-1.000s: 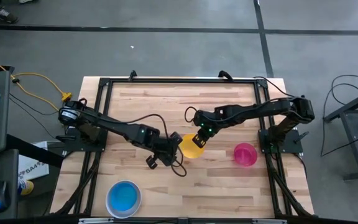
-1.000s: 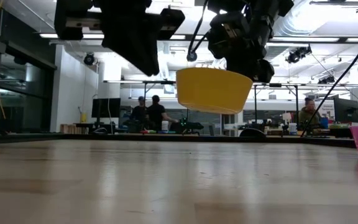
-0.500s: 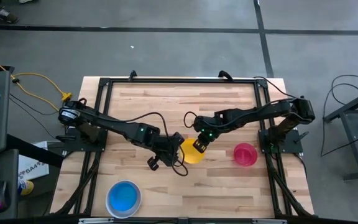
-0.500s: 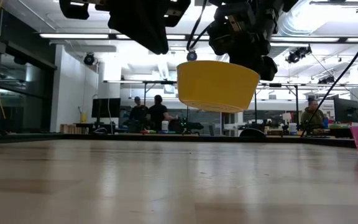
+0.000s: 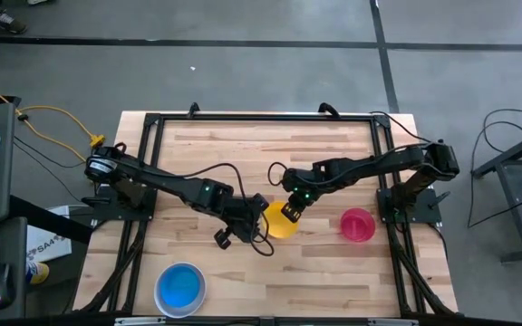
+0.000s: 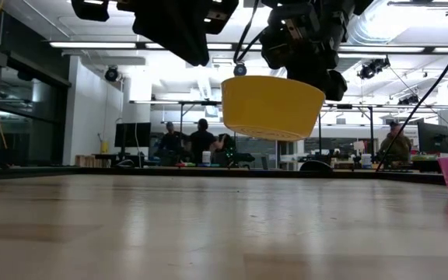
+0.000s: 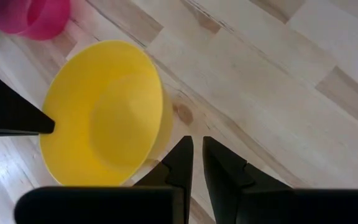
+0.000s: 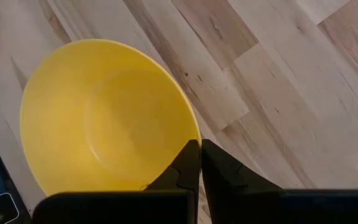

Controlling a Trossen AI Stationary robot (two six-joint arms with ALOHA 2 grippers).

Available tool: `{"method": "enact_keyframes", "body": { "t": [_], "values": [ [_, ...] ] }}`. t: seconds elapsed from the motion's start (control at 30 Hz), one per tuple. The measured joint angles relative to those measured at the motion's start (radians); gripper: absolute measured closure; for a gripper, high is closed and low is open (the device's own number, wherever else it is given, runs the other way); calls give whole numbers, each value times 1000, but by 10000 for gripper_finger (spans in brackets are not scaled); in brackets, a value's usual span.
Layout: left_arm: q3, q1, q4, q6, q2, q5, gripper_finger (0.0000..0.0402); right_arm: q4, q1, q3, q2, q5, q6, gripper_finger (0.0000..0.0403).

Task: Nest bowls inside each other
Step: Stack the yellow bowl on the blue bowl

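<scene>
A yellow bowl point(image 6: 272, 107) hangs mouth-up above the middle of the table, with my right gripper point(image 8: 199, 144) shut on its rim. My left gripper point(image 7: 197, 142) hovers just beside the bowl point(image 7: 98, 112), on its left side in the high view. Its fingers are nearly together with only bare wood showing between them, and it touches nothing. A pink bowl point(image 5: 358, 225) stands on its base at the table's right. A blue bowl point(image 5: 180, 288) stands near the front left. My right gripper pinches the yellow bowl's rim point(image 8: 191, 138) between its two fingers, one finger over the inside and one on the outer wall. The fingers slant down from above, from the table's far right. The bowl hangs clear of the table, mouth up, nearly level.
A black frame point(image 5: 261, 118) runs round the wooden tabletop. Bare wood lies across the far half and between the blue and pink bowls. People and benches show in the room beyond the far edge.
My left gripper has risen a little, away from the bowl's left rim. The yellow bowl has moved slightly towards the front in my right gripper's hold and then kept still.
</scene>
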Motion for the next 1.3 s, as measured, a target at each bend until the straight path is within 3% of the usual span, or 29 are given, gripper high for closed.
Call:
{"method": "enact_keyframes", "body": {
  "t": [0.37,0.8,1.3],
  "values": [
    [0,1,5,0,0,0,281,29,0,0,0,-3,0,399],
    [-1,1,-32,4,1,54,277,117,0,9,124,-114,-27,399],
    [0,2,-62,30,32,75,277,134,-3,45,120,-109,-58,399]
  ]
}}
